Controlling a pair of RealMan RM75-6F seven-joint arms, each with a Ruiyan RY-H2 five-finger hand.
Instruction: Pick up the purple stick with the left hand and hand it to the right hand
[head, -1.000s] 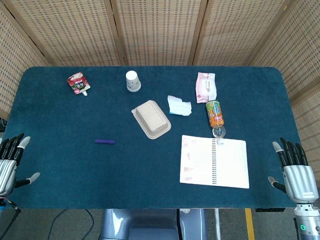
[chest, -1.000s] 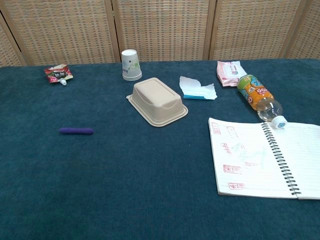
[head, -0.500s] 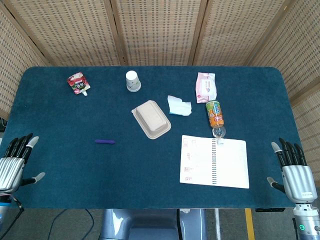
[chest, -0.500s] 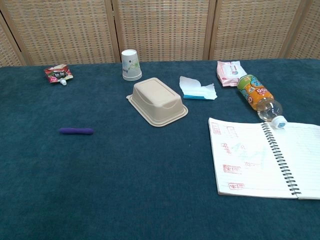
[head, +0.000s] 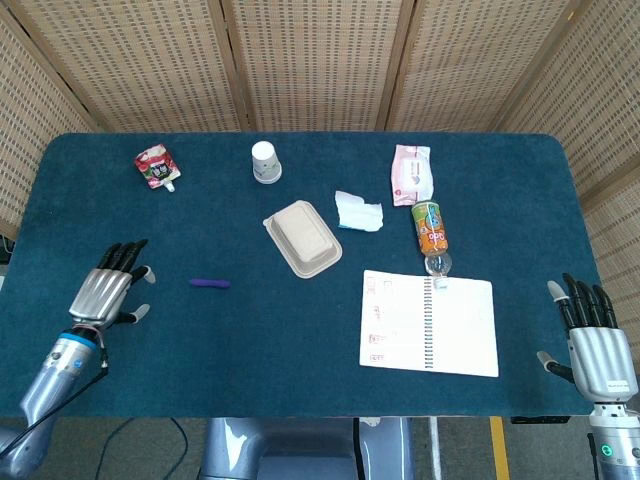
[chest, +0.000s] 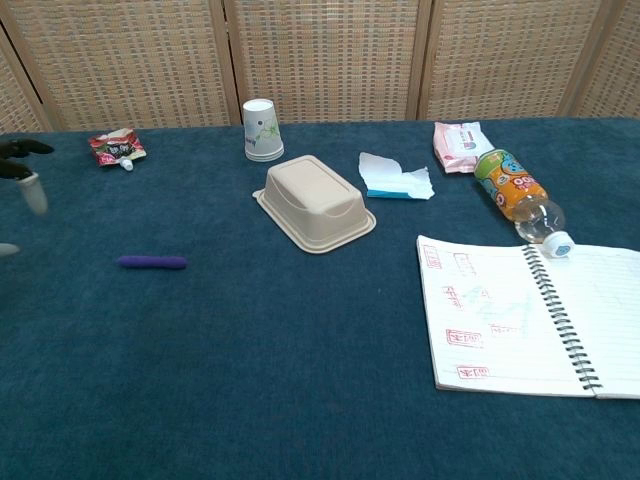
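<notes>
So far nothing has been grasped: the purple stick (head: 210, 283) is seen lying flat on the table (head: 300, 350), left of centre in the head view. The left hand (head: 108, 285) is held just left of it, fingers apart, empty, not touching. The right hand (head: 594, 342) is parked at the lower right corner, fingers apart, empty. Pick-up and hand-over are both judged outstanding. Bare cloth surrounds the stick; the food tray (head: 302, 238) sits well apart to its right. The notebook (head: 430, 323) occupies the lower right, so a transfer above the bare lower centre seems least obstructed.
</notes>
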